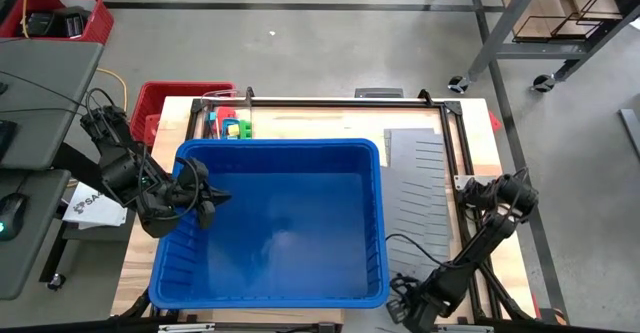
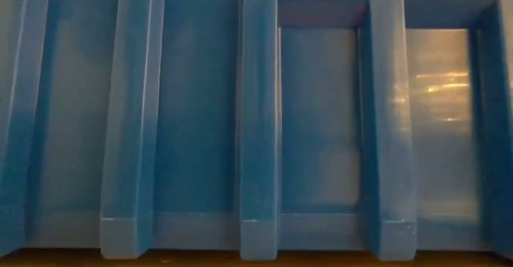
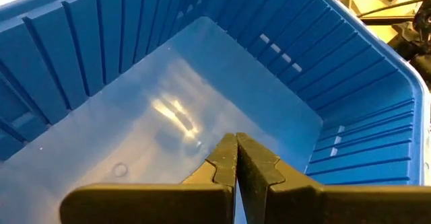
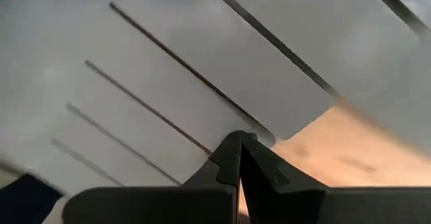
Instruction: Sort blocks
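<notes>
Over blue bin [image 1: 372,223] rim, left gripper [image 1: 213,197] closed empty, blocks [image 1: 233,127] behind bin, right gripper [image 4: 238,158] closed.

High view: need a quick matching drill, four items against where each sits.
Items:
1. left gripper
2. right gripper
3. blocks
4. grey divider panels

Places:
A. flat on the table, right of the blue bin
B. beyond the bin's far rim, towards its left end
C. over the bin's left wall, fingers shut
D. near table edge, by the bin's right corner

Pairs: 1-C, 2-D, 3-B, 4-A
</notes>
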You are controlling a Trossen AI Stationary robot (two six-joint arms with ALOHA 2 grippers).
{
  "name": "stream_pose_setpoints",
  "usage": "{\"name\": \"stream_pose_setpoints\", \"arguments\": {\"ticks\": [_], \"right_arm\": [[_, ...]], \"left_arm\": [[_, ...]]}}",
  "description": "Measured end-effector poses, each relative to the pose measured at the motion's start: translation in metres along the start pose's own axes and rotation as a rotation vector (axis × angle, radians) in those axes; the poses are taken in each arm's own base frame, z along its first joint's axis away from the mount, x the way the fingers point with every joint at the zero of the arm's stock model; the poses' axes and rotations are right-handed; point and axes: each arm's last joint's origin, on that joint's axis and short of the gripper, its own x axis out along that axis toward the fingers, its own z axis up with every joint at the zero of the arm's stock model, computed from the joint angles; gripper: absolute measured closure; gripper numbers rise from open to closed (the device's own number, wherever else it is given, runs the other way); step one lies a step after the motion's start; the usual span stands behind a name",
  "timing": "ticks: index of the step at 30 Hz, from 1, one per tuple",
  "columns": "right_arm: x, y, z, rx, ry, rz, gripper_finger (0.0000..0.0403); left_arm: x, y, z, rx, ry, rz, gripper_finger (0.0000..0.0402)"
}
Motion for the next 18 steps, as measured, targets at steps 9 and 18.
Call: {"name": "stream_pose_setpoints", "arguments": {"ticks": [9,18], "right_arm": [[0.0,-0.007,-0.029,-0.063,0.168,0.01,0.0403],[-0.016,0.005,-0.054,-0.105,0.247,0.283,0.0403]], "left_arm": [[0.0,0.0,0.0,0.001,-0.002,0.0,0.0402],[0.0,-0.001,0.0,-0.004,-0.002,-0.004,0.0401]]}}
